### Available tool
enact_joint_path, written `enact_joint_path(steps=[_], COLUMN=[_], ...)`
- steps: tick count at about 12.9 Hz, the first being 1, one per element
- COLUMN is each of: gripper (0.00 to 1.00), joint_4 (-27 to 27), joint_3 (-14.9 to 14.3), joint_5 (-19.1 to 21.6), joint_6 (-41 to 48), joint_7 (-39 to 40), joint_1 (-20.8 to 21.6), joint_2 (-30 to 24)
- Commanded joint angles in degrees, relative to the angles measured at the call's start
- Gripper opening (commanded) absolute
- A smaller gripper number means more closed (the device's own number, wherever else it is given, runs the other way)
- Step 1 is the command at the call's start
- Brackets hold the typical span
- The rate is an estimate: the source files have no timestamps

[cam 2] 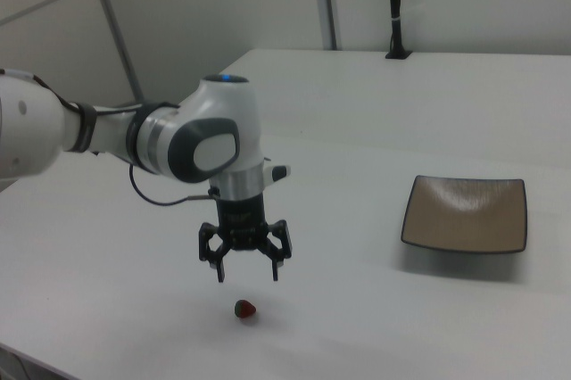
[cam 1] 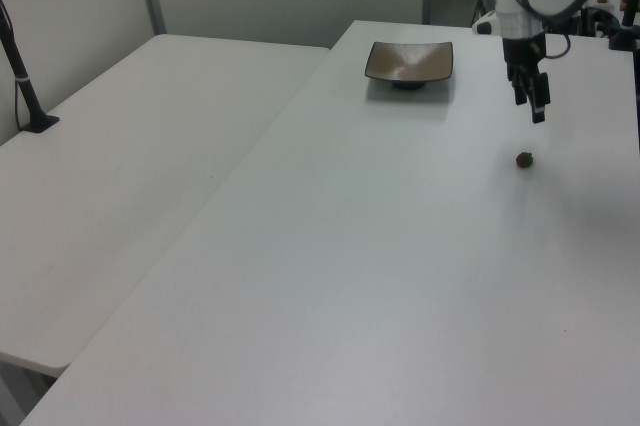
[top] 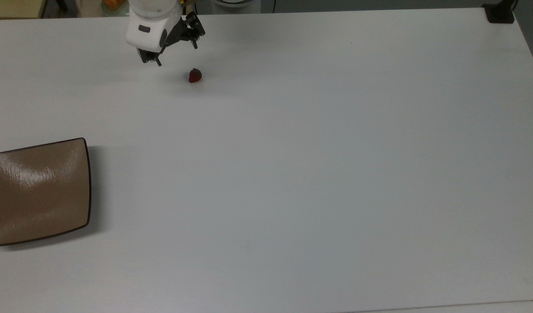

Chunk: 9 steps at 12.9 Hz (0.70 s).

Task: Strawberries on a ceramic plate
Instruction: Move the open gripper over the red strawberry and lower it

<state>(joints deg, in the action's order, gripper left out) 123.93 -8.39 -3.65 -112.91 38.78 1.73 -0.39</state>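
A tiny red strawberry [top: 195,75] with a dark green cap lies on the white table [top: 318,165], far from the plate. My gripper [top: 177,54] hangs open just above and slightly to the top view's upper left of it, with nothing between its fingers. From the right view the gripper [cam 2: 247,275] hovers directly over the strawberry [cam 2: 244,309], its fingers spread wide. The tan-brown square ceramic plate [top: 36,191] sits bare at the top view's left edge. In the left view the gripper [cam 1: 530,106] is a short way beyond the strawberry [cam 1: 524,159], and the plate [cam 1: 408,61] is farther back.
A black camera mount [top: 500,13] stands at the table's far right corner in the top view. A second white table [cam 1: 130,146] adjoins on the left view's left, carrying a black post [cam 1: 25,86]. The white arm [cam 2: 134,139] reaches in from the right view's left.
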Motion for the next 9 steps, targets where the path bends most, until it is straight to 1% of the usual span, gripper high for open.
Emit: enact_joint_path(steps=[1, 5, 9], gripper=[1.0, 1.0, 1.0], joint_4=[4.9, 6.0, 8.4], joint_3=[0.0, 0.0, 0.1], joint_5=[-1.2, -1.3, -1.3], joint_6=[-6.0, -9.1, -13.4], joint_7=[0.8, 0.9, 0.9], joint_1=[0.2, 0.5, 0.8], joint_2=[-1.0, 0.6, 1.7])
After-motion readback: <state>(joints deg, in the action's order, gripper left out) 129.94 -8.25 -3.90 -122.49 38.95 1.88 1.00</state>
